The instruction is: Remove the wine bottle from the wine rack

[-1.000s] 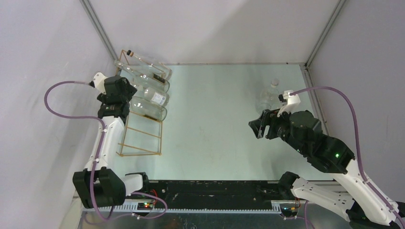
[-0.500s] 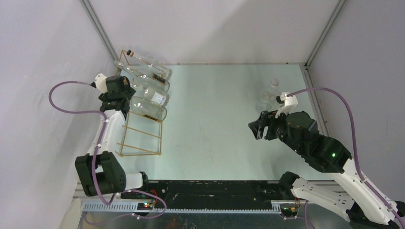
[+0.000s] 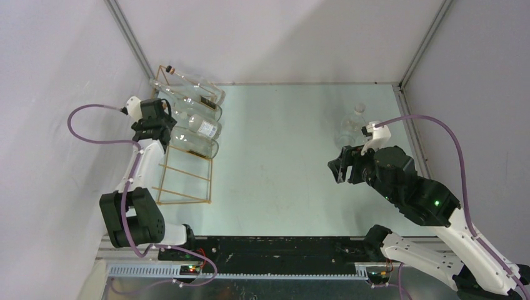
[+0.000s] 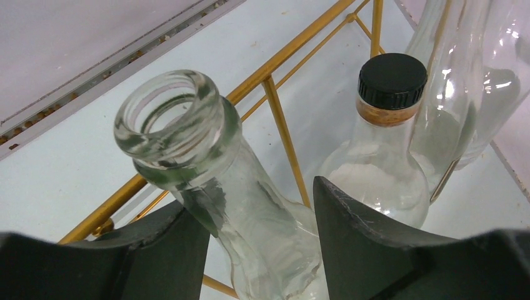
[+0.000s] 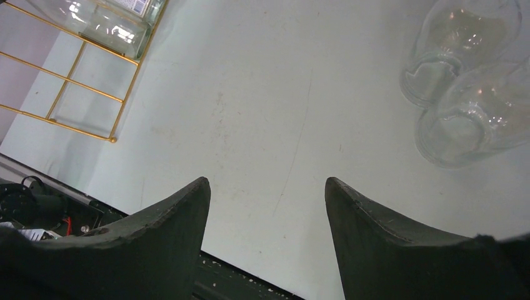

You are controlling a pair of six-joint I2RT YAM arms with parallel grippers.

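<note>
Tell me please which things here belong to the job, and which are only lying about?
Job:
- wine rack
- uncapped bottle on it
- left end effector, around that bottle's neck
- black-capped bottle beside it, also racked

Lying about:
- two clear bottles on the table, far right
- right end effector, open, holding nothing

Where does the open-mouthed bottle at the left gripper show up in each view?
Top external: open-mouthed bottle lies left, nearest on the gold wine rack.
Left wrist: bottle centre-left, foreground.
Right wrist: top-left corner, base and much of the body.
Shared landmark: the gold wine rack, in all three.
</note>
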